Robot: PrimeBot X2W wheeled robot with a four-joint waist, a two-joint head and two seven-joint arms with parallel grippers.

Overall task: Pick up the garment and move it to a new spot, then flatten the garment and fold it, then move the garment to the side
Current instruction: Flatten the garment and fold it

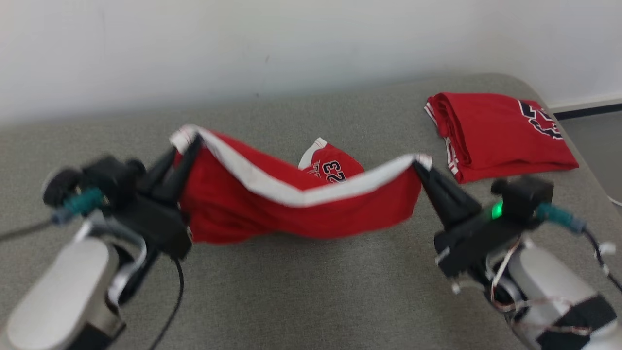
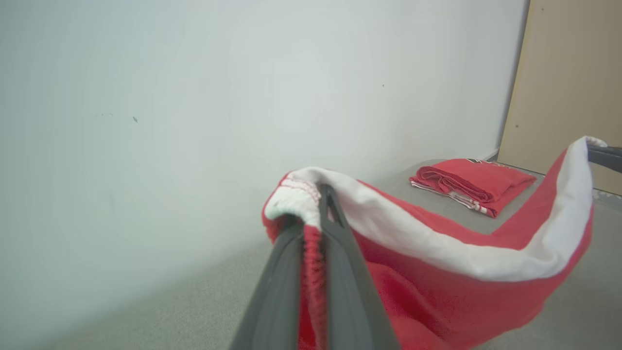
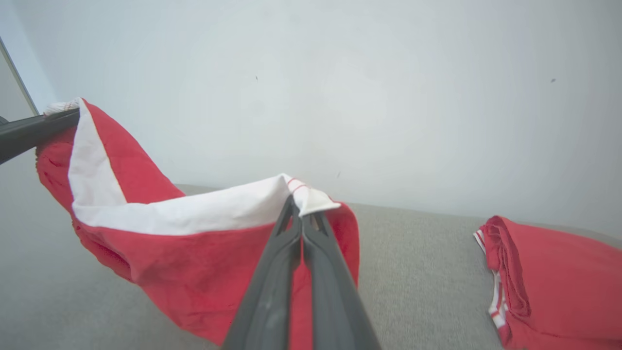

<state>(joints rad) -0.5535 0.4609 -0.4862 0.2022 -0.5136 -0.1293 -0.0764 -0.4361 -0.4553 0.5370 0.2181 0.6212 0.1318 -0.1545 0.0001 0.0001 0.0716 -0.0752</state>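
Grey padded surface (image 1: 311,291) with a red garment (image 1: 272,214) stretched above its middle. The long axis runs left to right, and the white band sags between the arms. A folded red cloth (image 1: 500,136) lies well apart at the far right. Left gripper (image 1: 189,143) and right gripper (image 1: 419,165) are each clenched on one end of the band, sharing the load equally. A flap numbered 23 is partly hidden behind; whether the hem touches the surface cannot be told.
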